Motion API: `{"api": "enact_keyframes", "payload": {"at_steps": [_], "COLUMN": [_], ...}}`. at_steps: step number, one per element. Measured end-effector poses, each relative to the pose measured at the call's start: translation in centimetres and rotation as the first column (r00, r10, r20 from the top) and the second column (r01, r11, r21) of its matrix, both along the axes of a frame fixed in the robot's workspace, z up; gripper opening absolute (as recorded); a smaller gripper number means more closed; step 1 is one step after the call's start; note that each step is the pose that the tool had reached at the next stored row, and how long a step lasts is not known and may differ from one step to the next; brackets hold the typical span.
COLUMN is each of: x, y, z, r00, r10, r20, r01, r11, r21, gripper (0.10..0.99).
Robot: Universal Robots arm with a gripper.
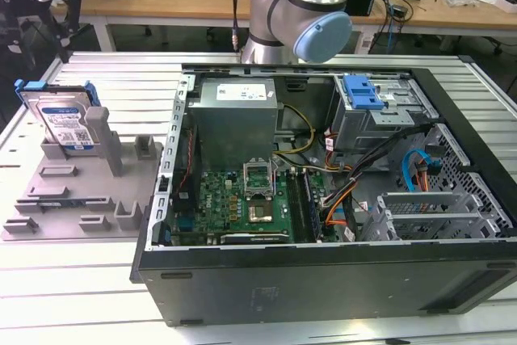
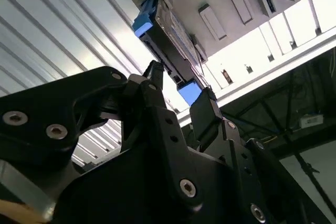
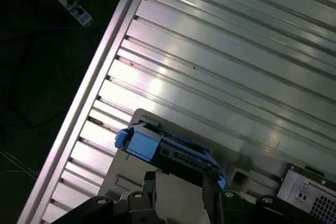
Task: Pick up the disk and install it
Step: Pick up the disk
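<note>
The disk [image 1: 63, 117] stands on edge in the grey moulded tray [image 1: 77, 204], at the exterior view's left. It is a silver drive with a white-and-blue label in a bright blue carrier. My gripper [image 1: 50, 26] hangs above it, apart from it. In the second wrist view the disk [image 2: 167, 39] lies beyond the two black fingers, and the gripper [image 2: 177, 95] is open with nothing between them. In the first wrist view the disk [image 3: 169, 150] shows edge-on just past the gripper [image 3: 178, 192], in line with the gap.
An open computer case [image 1: 153, 224] lies on the slatted aluminium table [image 1: 121, 70], at the exterior view's right of the tray. A drive cage with a blue latch piece [image 1: 361, 90] sits at its far corner. The arm's base [image 1: 299, 14] stands behind the case.
</note>
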State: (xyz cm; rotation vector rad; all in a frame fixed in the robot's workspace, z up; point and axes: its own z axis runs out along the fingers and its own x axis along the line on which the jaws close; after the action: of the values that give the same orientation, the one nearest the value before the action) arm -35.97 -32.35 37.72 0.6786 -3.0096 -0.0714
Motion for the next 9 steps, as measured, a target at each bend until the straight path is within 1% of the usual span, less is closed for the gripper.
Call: {"api": "enact_keyframes", "payload": {"at_steps": [1,2,3,5,6,8,9], "x": [0.0,-0.01,0.0,0.0,0.0,0.0,0.0], "y": [0.0,0.0,0.01,0.01,0.0,0.01,0.02], "z": [0.0,0.0,0.0,0.01,0.0,0.0,-0.01], "r00": [0.999,0.9983,0.9974,0.9951,0.9931,0.9909,0.9883], "r10": [0.046,0.059,0.072,0.098,0.114,0.125,0.138], "r20": [0.0004,0.0015,0.0036,0.0121,0.0264,0.0489,0.0651], "r01": [-0.046,-0.059,-0.072,-0.098,-0.114,-0.125,-0.138], "r11": [0.999,0.9983,0.9974,0.9952,0.9935,0.9921,0.9904], "r21": [0.0,0.0,0.0,-0.001,-0.003,-0.005,-0.008], "gripper": [0.482,0.482,0.482,0.482,0.482,0.482,0.482]}}
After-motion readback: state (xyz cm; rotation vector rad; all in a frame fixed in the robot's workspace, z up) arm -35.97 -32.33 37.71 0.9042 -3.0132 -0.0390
